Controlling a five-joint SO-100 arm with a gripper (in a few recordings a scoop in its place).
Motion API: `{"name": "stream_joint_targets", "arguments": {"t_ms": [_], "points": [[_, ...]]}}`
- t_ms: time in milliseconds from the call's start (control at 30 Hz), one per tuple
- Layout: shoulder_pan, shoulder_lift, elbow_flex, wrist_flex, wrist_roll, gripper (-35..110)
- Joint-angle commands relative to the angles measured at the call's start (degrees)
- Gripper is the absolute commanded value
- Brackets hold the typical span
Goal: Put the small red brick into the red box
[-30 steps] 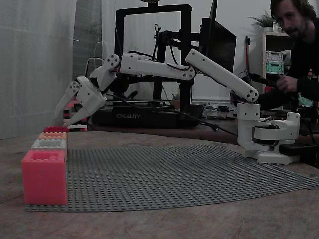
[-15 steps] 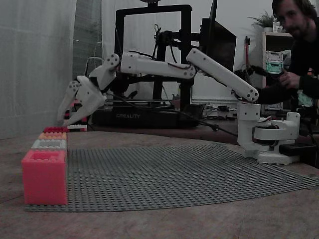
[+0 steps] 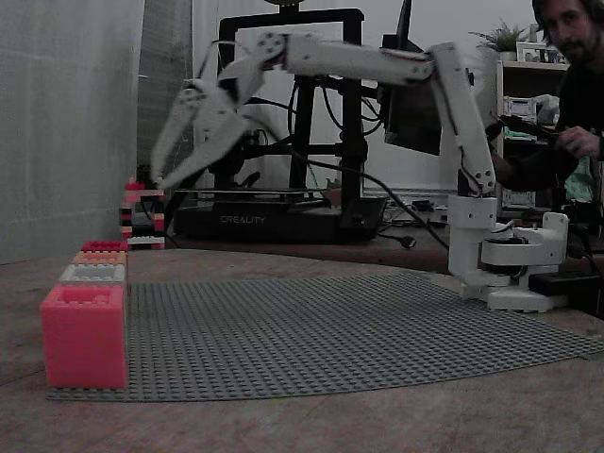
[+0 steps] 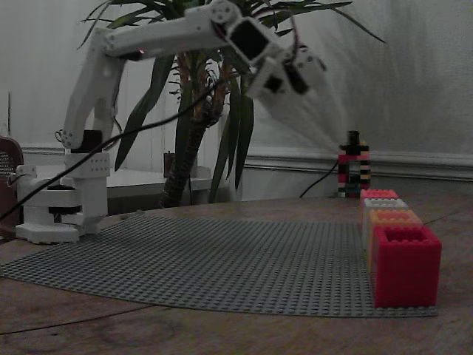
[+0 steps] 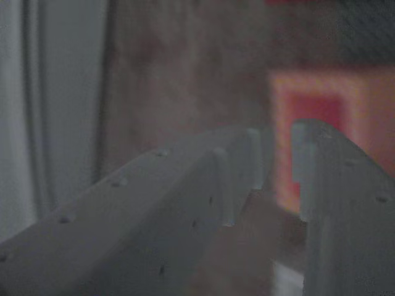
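Showed the white arm (image 3: 377, 61) reaching high over the grey studded baseplate (image 3: 330, 330), with the gripper (image 3: 162, 181) smeared by blur and pointing down and to the left in a fixed view; caught the same gripper (image 4: 329, 133) pointing down and to the right in front of a potted plant (image 4: 196, 111) in a fixed view, well above the table.

Found the pincer narrow in the wrist view (image 5: 282, 154): only a thin slit between the pale fingertips (image 5: 308, 142); could not make out anything gripped in it.

Placed the red box (image 3: 104, 245) at the far end of a row of four along the left edge of the baseplate, behind an orange box (image 3: 99, 257), a grey box (image 3: 92, 274) and a pinkish-coral box (image 3: 83, 335); put the same red box (image 4: 405, 266) nearest the lens in a fixed view, at the right edge of the plate.

Could not tell where the small red brick lay.

Took in a blurred pinkish box (image 5: 315, 83) with a darker red middle beyond the fingertips in the wrist view; could not say which box.

Included a small brick tower (image 3: 142, 212), a black 3D printer (image 3: 283, 222) and a person (image 3: 576, 104) at the right edge.
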Motion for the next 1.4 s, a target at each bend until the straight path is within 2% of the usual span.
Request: {"name": "stream_joint_targets", "arguments": {"t_ms": [0, 200, 533, 700, 1100, 1367], "points": [[-4.0, 16.0, 12.5, 2.3, -1.5, 0], [-6.8, 31.1, 35.5, 4.7, -0.8, 0], [-7.6, 54.5, 59.1, 12.6, 1.6, 1], [-8.3, 70.9, 70.2, 13.1, 4.1, 1], [-8.7, 96.8, 83.9, 15.5, 9.1, 0], [-8.7, 103.3, 88.9, 18.0, 10.5, 0]]}}
